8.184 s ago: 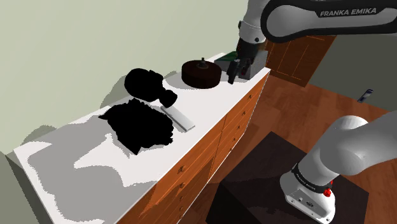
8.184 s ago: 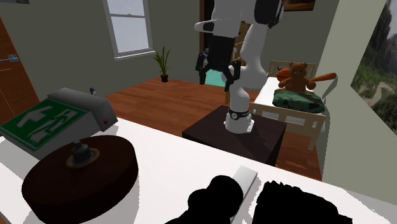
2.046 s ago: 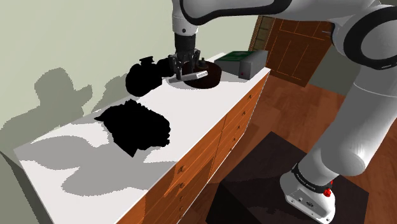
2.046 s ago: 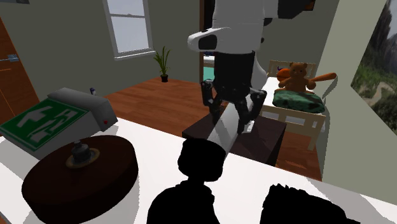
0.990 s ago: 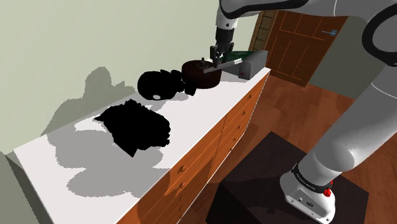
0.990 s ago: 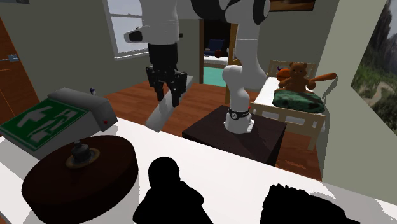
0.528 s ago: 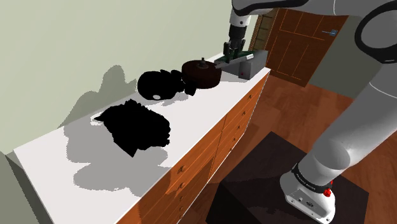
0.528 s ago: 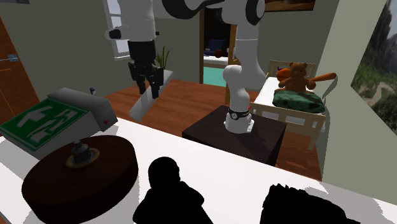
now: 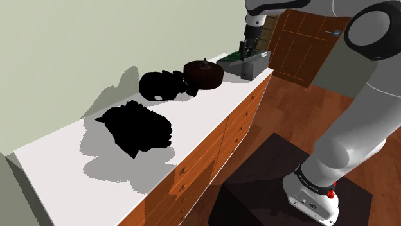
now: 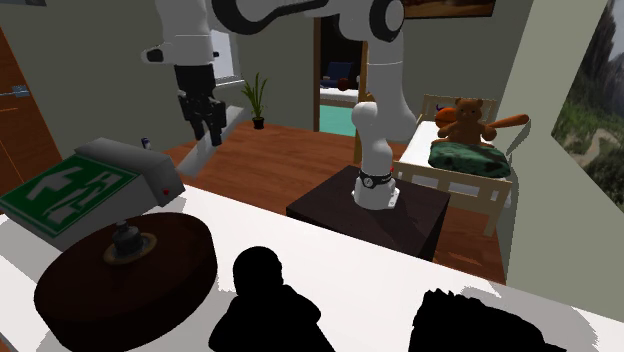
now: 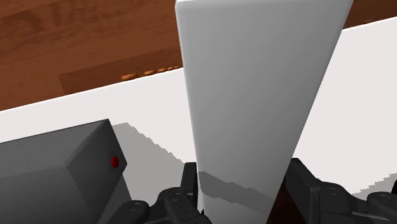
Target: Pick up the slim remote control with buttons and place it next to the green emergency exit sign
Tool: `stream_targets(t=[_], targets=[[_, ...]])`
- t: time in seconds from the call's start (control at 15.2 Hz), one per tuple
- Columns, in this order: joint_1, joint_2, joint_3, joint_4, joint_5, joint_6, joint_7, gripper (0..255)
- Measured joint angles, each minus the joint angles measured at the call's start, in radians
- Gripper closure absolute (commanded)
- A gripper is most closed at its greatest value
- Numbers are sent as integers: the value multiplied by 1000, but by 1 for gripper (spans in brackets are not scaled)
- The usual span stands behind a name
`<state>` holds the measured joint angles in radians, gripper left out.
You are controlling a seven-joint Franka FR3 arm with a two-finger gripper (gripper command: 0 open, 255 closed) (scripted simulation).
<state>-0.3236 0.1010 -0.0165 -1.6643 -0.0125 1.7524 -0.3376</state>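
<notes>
Jaws closed on the plain pale grey remote (image 11: 254, 95), gripping it around the middle. The remote hangs between them in the air, just beside the exit sign (image 10: 62, 190), at its grey end with the red dot (image 11: 114, 161), over the white surface (image 9: 199, 119).

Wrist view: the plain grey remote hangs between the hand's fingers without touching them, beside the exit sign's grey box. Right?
Not quite. The wrist view shows the hand shut on the remote, its fingers clasping both sides. The rest stands: plain grey, beside the exit sign's grey box.
</notes>
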Motion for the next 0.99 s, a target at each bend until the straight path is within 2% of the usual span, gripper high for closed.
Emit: stream_targets(t=[0.99], targets=[[-11, 26, -9, -155, 1, 181, -21, 255]])
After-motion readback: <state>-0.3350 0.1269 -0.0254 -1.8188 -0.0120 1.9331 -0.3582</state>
